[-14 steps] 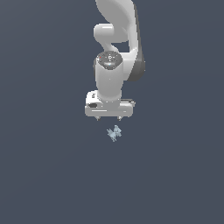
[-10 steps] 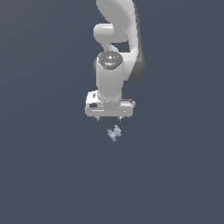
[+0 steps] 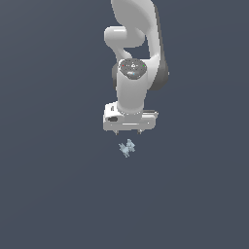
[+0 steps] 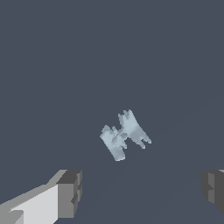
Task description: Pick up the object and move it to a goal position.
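Note:
The object (image 3: 127,148) is a tiny pale blue-grey spiky figurine lying on the dark grey floor. In the wrist view the object (image 4: 124,134) lies ahead of the fingers, between their lines. My white gripper (image 3: 128,132) hangs just above it, pointing down, a short gap apart from it. In the wrist view the gripper (image 4: 142,192) is open: one finger (image 4: 70,192) and the other finger (image 4: 213,188) stand wide apart with nothing between them.
The white arm (image 3: 138,53) rises behind the gripper toward the top of the exterior view. A plain dark grey floor (image 3: 58,185) surrounds the object.
The arm and gripper have shifted a little to the right. The object lies in the same place.

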`<move>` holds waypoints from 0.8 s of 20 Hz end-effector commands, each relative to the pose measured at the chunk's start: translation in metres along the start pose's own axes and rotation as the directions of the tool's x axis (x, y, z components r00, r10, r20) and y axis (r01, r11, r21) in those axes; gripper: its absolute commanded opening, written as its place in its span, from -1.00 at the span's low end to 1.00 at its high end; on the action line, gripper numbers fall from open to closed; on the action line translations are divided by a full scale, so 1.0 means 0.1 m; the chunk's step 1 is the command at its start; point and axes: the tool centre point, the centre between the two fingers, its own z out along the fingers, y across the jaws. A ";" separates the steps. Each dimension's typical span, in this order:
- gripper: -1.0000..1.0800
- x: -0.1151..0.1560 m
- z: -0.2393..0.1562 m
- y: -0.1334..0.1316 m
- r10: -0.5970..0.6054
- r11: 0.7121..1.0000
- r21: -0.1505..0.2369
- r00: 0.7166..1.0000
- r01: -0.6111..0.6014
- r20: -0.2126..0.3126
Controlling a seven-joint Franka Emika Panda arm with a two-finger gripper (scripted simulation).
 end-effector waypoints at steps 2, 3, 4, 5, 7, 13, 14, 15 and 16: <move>0.92 0.00 0.00 0.00 -0.001 1.000 0.000 1.000 0.001 0.000; 0.92 0.00 0.00 0.00 0.002 1.000 0.000 1.000 -0.002 0.000; 0.92 0.00 0.00 0.01 0.007 1.000 0.000 1.000 -0.007 0.000; 0.92 0.00 0.01 0.01 0.013 1.000 0.000 1.000 -0.013 0.000; 0.92 0.00 0.02 0.01 0.029 1.000 0.001 1.000 -0.029 0.000; 0.92 0.01 0.08 0.00 0.108 0.994 0.006 0.994 -0.108 0.000; 0.92 0.01 0.10 0.00 0.126 0.992 0.007 0.992 -0.126 0.000; 0.92 0.02 0.11 -0.01 0.146 0.989 0.007 0.989 -0.146 0.000; 0.92 0.02 0.13 -0.01 0.167 0.986 0.008 0.986 -0.167 0.000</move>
